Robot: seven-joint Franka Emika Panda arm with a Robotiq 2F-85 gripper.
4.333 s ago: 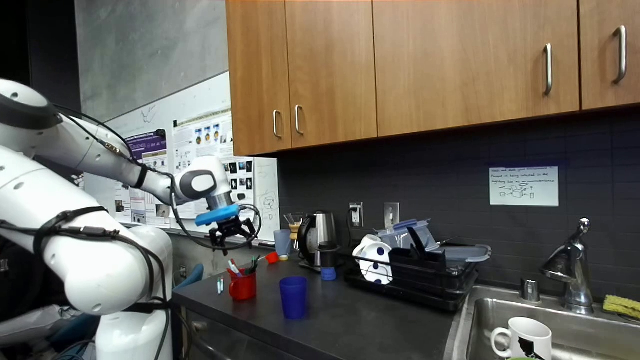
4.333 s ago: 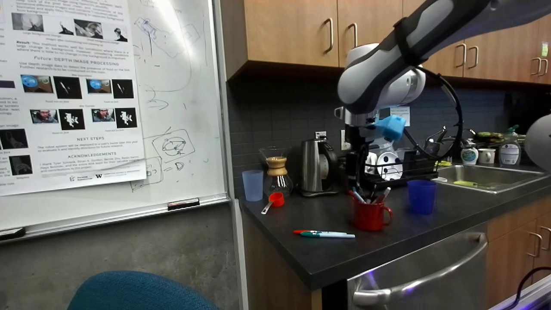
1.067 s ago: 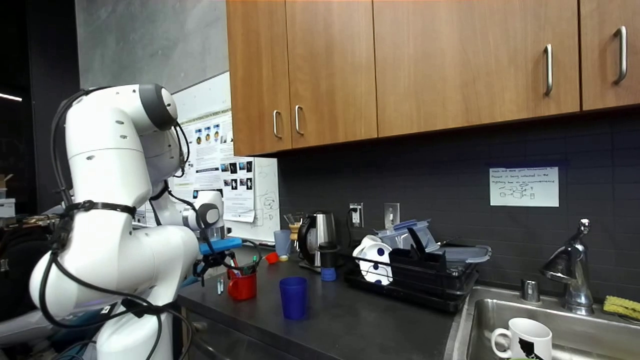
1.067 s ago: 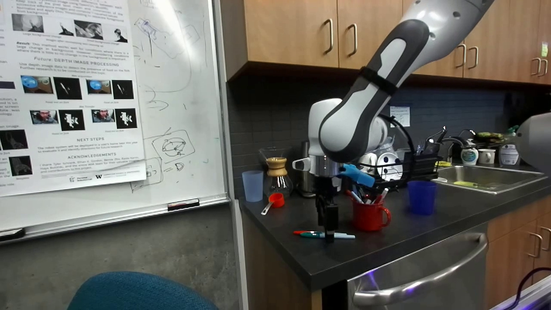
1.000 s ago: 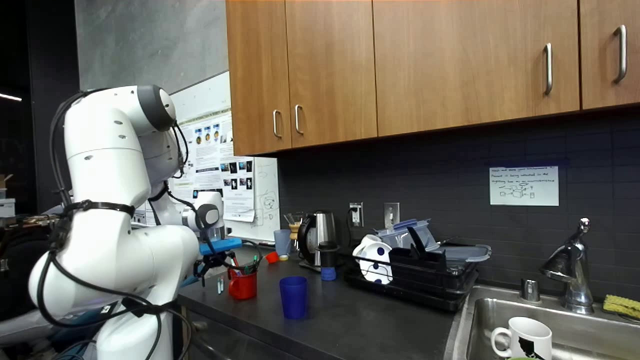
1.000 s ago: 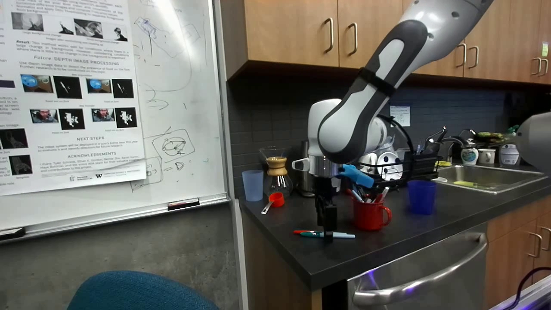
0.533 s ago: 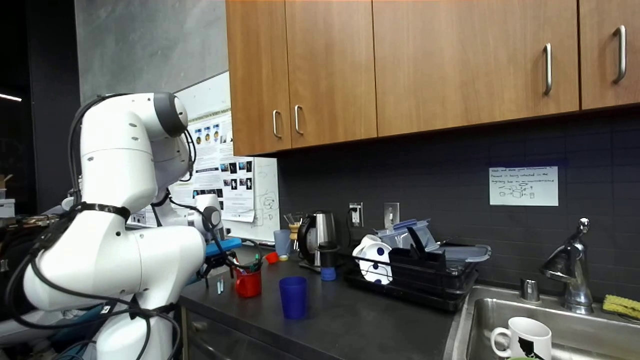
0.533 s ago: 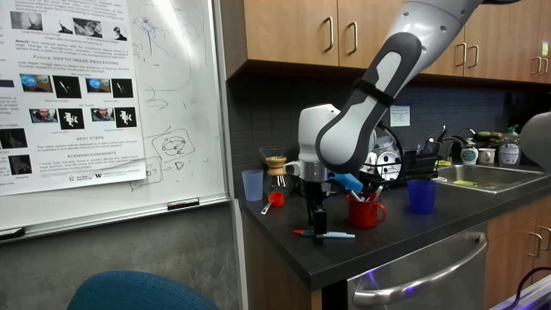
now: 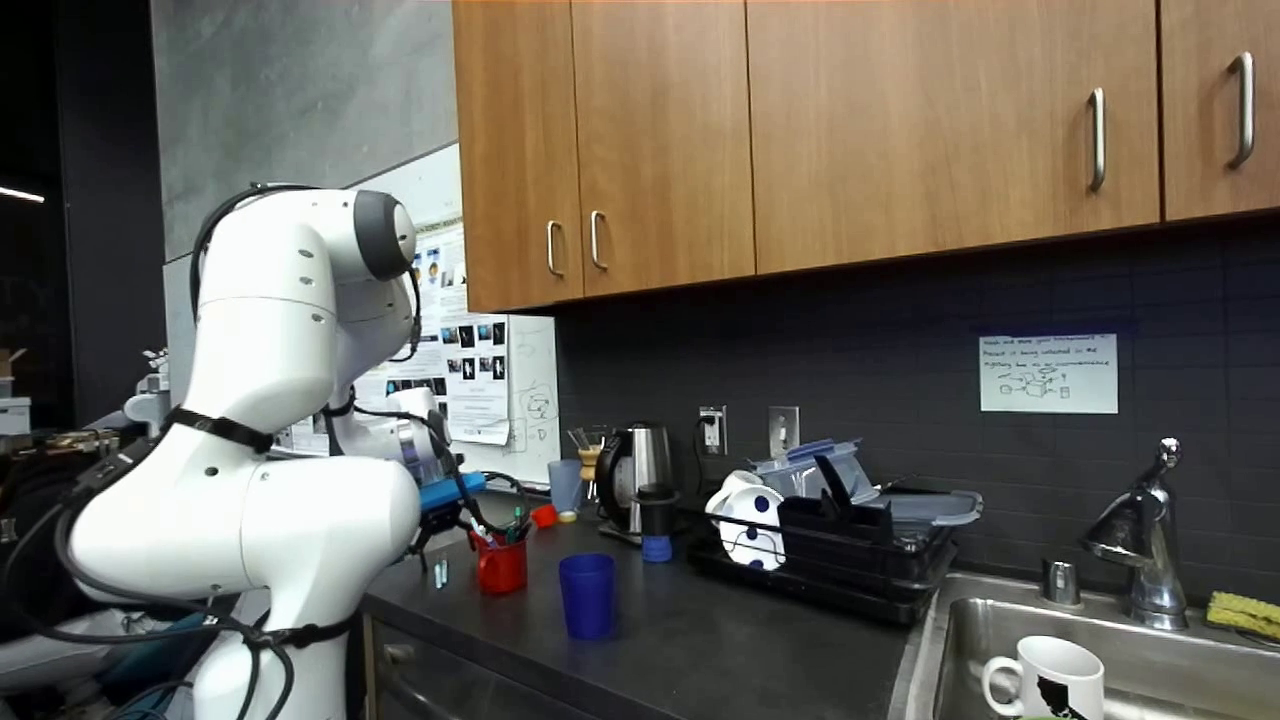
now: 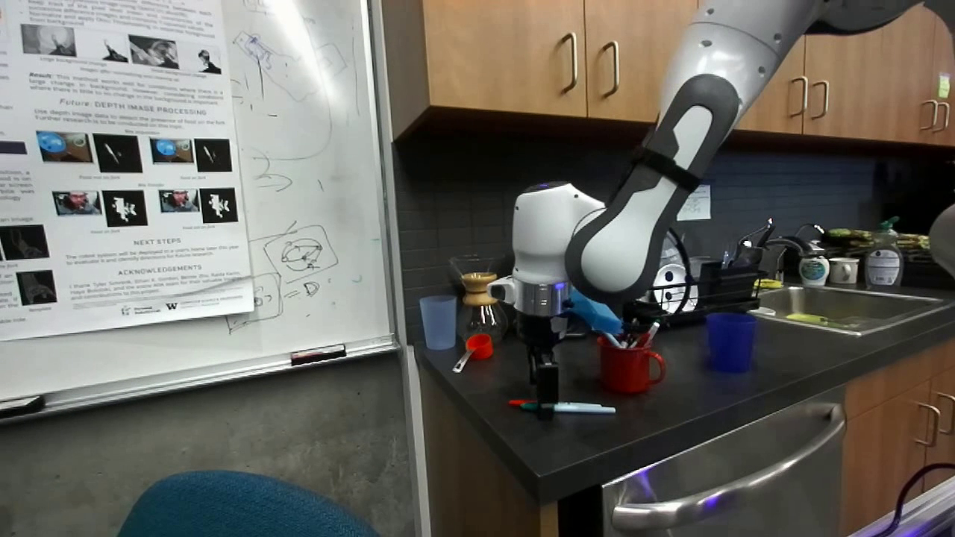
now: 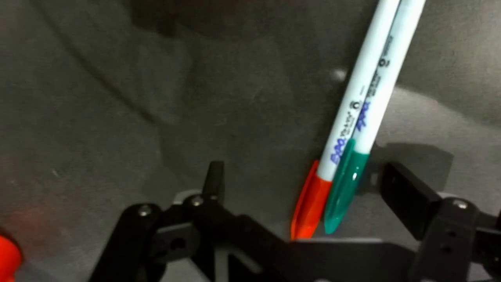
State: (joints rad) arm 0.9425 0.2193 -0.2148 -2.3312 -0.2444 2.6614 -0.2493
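Two capped markers [image 11: 366, 113]; one hand [image 11: 304, 180] astride, two fingers [image 11: 409, 200] parted.

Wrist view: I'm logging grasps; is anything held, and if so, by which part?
Nothing is held: the end effector stands open, straddling the red-capped marker and green-capped marker without touching either.

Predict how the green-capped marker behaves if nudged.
The green-capped marker is probably stiff and light, given its slim, straight shape. It may roll, since it looks cylindrical; the red-capped marker against it could shift too.
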